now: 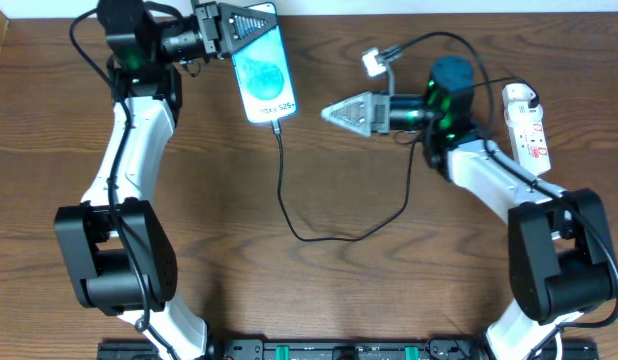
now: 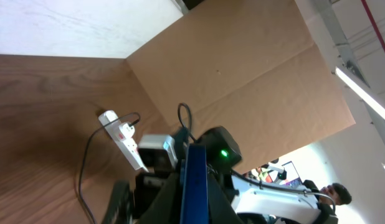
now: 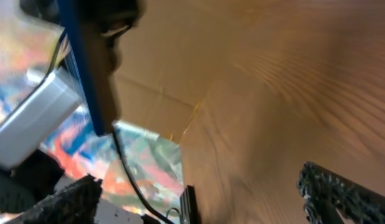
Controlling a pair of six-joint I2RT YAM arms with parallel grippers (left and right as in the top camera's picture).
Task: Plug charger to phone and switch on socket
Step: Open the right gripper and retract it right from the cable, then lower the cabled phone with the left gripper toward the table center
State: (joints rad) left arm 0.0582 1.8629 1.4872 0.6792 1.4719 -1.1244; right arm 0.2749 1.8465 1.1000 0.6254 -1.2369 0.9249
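1. Right gripper [image 1: 334, 110]: jaws wide apart with nothing between them. The tips aim at the phone's lower corner, near it but not touching (the wrist view shows only the right-hand finger over bare wood).
2. Left gripper [image 1: 254, 20]: clamped on the top end of the phone [image 1: 264, 80], at the table's far edge with the screen facing up. It is lifted, not resting.
3. Charger [image 1: 284, 190]: the tip meets the phone's bottom edge and looks seated (depth unclear). The cable loops across the table [image 1: 369, 290] towards the right arm, and its far end is at the socket.
4. Step: plugging in looks done; switching on is not yet done.
5. Next: the right arm must swing back to the socket [image 1: 529, 125], which lies well apart beside its own forearm, and press the switch (too small to make out here).
6. In the way: the slack cable loop near the right arm could snag, and tugging it could pull the tip out.
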